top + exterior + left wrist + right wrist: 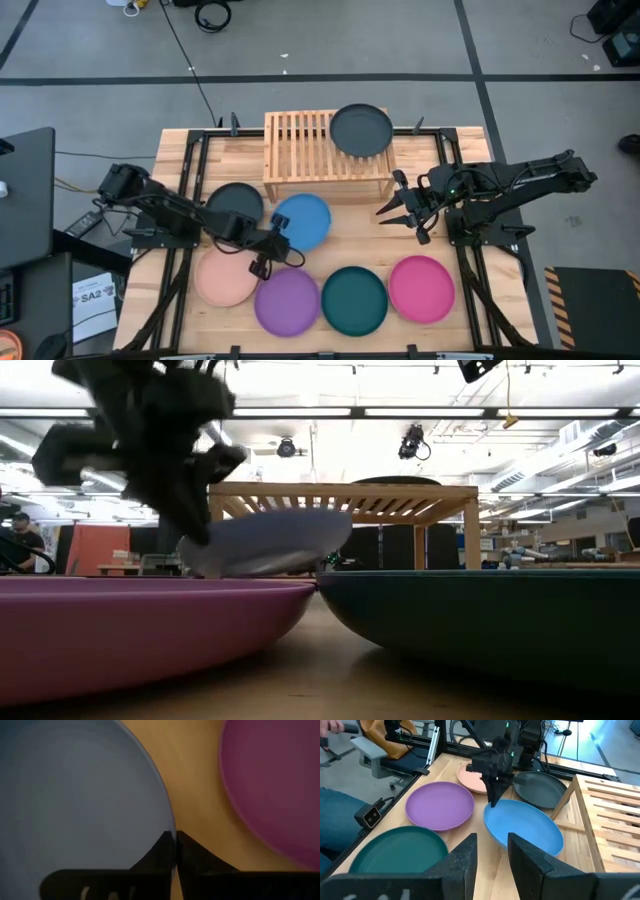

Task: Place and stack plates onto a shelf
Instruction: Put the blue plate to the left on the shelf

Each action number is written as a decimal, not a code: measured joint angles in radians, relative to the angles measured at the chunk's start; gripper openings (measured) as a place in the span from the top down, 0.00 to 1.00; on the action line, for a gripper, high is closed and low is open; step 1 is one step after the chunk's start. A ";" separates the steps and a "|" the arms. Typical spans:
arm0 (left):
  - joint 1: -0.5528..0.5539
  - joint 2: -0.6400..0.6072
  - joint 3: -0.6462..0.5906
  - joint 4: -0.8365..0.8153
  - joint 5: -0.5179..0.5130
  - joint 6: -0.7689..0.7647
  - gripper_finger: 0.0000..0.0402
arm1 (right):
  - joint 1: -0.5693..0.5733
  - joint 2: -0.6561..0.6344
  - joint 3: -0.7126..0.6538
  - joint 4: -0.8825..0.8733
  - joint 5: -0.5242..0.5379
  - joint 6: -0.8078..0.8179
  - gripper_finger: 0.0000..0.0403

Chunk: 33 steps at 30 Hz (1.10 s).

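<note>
Plank tabletop (pixel 350 215) below, left claw (pixel 279 241) clamps the tilted blue plate (pixel 303 221) by its rim; right claw (pixel 392 208) spread

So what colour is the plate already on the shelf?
Charcoal plate, clearest in the high view.

light-wood plank table (pixel 470 310) carries shelf (pixel 300 150) at back, w/ peach plate (pixel 226 280), purple plate (pixel 287 301), teal plate (pixel 354 300), magenta plate (pixel 421 289) along front, charcoal plate (pixel 236 202) behind.
</note>
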 joint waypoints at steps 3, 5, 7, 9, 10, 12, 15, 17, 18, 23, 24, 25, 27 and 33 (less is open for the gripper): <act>0.000 0.000 0.064 -0.001 0.037 0.003 0.96 | 0.000 0.000 0.000 0.000 0.000 0.000 0.72; 0.000 0.000 0.108 -0.009 0.087 0.003 0.96 | 0.000 0.000 0.000 0.000 0.000 0.000 0.72; 0.000 0.000 0.152 -0.018 0.145 0.003 0.96 | 0.000 0.000 0.000 0.000 0.000 0.000 0.72; 0.000 0.000 0.197 -0.018 0.188 0.002 0.96 | 0.000 0.000 0.000 0.000 0.000 0.000 0.72; -0.001 0.000 0.221 -0.021 0.203 0.002 0.96 | 0.000 0.000 0.000 0.000 0.000 0.000 0.72; 0.000 0.000 0.270 -0.030 0.228 0.002 0.96 | 0.000 0.000 0.000 0.000 0.000 0.000 0.72; 0.000 0.000 0.340 -0.058 0.243 0.003 0.96 | 0.000 0.000 0.000 0.000 0.000 0.000 0.72; 0.000 0.000 0.383 -0.091 0.243 0.003 0.96 | 0.000 0.000 0.000 0.000 0.000 0.000 0.72; 0.000 0.000 0.403 -0.108 0.243 0.005 0.96 | 0.000 0.000 0.000 0.000 0.000 0.000 0.72; 0.001 0.000 0.484 -0.220 0.239 0.007 0.96 | 0.000 0.000 0.000 -0.001 0.000 0.000 0.72; 0.001 0.000 0.498 -0.244 0.230 0.007 0.96 | 0.000 0.000 0.000 -0.001 0.000 0.000 0.72; 0.001 0.000 0.511 -0.264 0.223 0.007 0.96 | 0.000 0.000 0.000 -0.001 0.000 0.000 0.72; 0.001 -0.001 0.533 -0.288 0.203 0.008 0.96 | 0.000 0.000 0.000 -0.001 0.000 0.000 0.72; 0.003 -0.001 0.586 -0.383 0.123 0.091 0.96 | 0.000 0.000 0.000 -0.002 0.000 0.000 0.72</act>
